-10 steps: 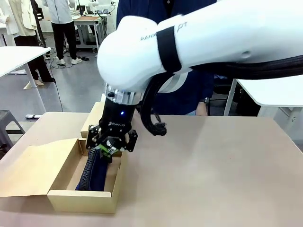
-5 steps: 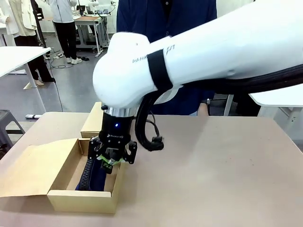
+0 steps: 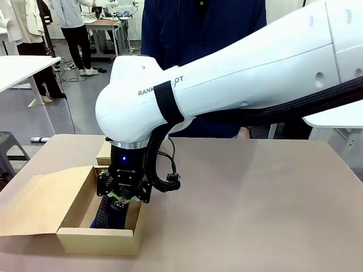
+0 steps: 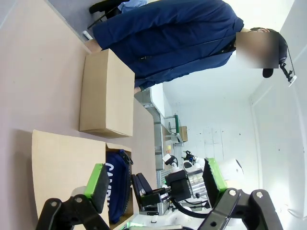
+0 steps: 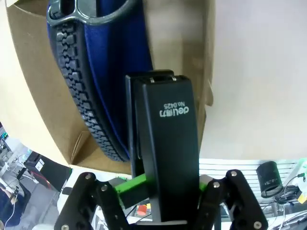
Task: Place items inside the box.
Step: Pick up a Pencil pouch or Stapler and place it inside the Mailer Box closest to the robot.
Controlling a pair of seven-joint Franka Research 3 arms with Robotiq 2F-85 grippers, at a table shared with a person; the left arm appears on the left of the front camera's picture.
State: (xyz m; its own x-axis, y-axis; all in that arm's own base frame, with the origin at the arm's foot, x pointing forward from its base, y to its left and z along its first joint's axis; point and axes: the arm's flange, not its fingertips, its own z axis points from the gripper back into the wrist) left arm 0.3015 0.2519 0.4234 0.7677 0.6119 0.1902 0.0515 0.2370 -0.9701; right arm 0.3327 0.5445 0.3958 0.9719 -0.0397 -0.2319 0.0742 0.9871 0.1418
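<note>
The open cardboard box [image 3: 97, 237] stands at the table's near left, and a navy pouch [image 3: 104, 216] with a black zip lies inside. My right gripper [image 3: 122, 199] reaches down into the box over the pouch. In the right wrist view that gripper [image 5: 165, 186] is shut on a black stapler [image 5: 168, 143], whose nose points into the box [image 5: 178, 45] beside the navy pouch [image 5: 103, 72]. My left gripper [image 4: 156, 181] is open, nothing between its green pads. Past it I see the box with the white-lettered pouch [image 4: 117, 184].
A smaller closed cardboard box [image 3: 104, 153] sits just behind the open one. The open box's flap [image 3: 34, 204] lies out to the left. A person in a navy jacket [image 3: 198, 34] stands at the far side. The table's right half [image 3: 266, 204] is bare.
My right arm has swung left and lowered; the gripper with the stapler has gone from above the box rim down into the box.
</note>
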